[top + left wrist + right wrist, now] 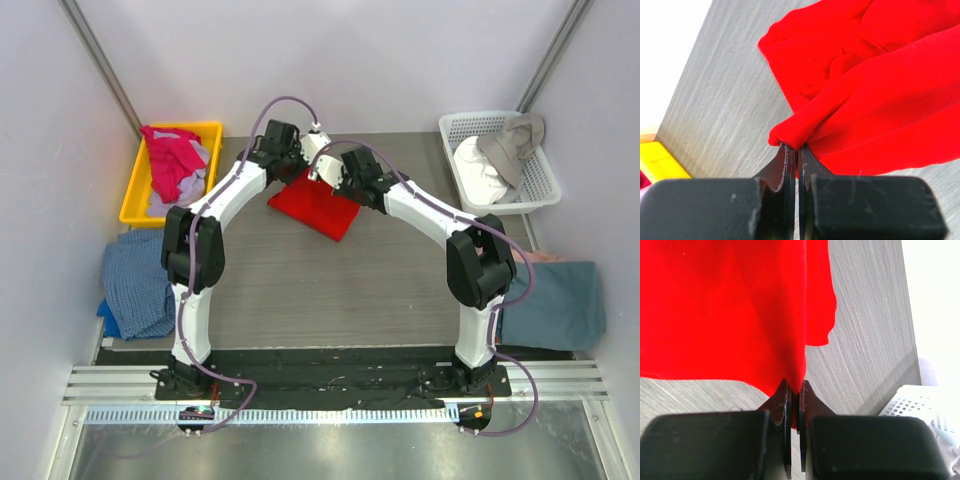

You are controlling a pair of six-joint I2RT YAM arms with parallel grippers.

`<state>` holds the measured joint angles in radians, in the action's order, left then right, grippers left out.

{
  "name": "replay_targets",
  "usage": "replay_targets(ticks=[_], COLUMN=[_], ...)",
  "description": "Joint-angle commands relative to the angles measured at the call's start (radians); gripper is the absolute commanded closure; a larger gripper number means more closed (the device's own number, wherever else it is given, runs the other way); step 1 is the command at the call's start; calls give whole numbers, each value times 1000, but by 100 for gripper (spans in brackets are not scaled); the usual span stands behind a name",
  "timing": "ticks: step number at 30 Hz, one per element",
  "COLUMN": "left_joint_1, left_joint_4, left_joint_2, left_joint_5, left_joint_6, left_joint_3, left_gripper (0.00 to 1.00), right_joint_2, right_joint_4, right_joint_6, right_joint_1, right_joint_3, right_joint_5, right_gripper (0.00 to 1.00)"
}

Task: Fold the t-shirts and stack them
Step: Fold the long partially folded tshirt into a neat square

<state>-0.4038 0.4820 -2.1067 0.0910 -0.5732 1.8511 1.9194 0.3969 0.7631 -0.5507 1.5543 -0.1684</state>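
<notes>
A bright red t-shirt (pixel 318 205) lies partly folded at the back middle of the table. My left gripper (pixel 303 160) is shut on a bunched edge of the red t-shirt (pixel 865 95), its jaws pinching the cloth at their tips (pixel 796 148). My right gripper (pixel 332 172) is shut on another edge of the same shirt (pixel 725 310), cloth pinched between its tips (pixel 795 389). Both grippers sit close together at the shirt's far edge and lift it there. A magenta-pink t-shirt (pixel 172 160) fills the yellow bin (pixel 208 130).
A white basket (pixel 535 170) with white and grey cloth stands at the back right. A blue cloth (pixel 140 285) lies at the table's left edge. A teal cloth (pixel 560 300) lies at the right edge. The basket's corner shows in the right wrist view (pixel 920 405).
</notes>
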Motion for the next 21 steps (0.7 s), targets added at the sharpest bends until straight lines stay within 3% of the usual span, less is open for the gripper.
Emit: replay_targets(ticks=[1,11,14,18,20,21], left_joint_1=[13,11,8,6,5,2], left_joint_4=[-72,-86,-89,-143,-175,-206], left_joint_2=[5,-107,-147,-185,-202,-206], left_joint_5=[-43,-82,-118,-148,-178,-194], left_joint_6=[-13,-59,-70,-76,-71,-71], left_joint_3=[57,151,180,191,186,183], left_gripper=[100,100,90,67,58,56], right_joint_2=[7,104,130,185,207,223], right_joint_4=[-15,-20,-36,-72,-82,-85], right_joint_6=[7,15,13,13,12,10], right_joint_1=[28,75,75,78,77,77], right_joint_3=[69,125,127,132,145,151], right_joint_5=[-6,-5,-8,-23,-34,-39], right_gripper=[99,99,99,98,94,88])
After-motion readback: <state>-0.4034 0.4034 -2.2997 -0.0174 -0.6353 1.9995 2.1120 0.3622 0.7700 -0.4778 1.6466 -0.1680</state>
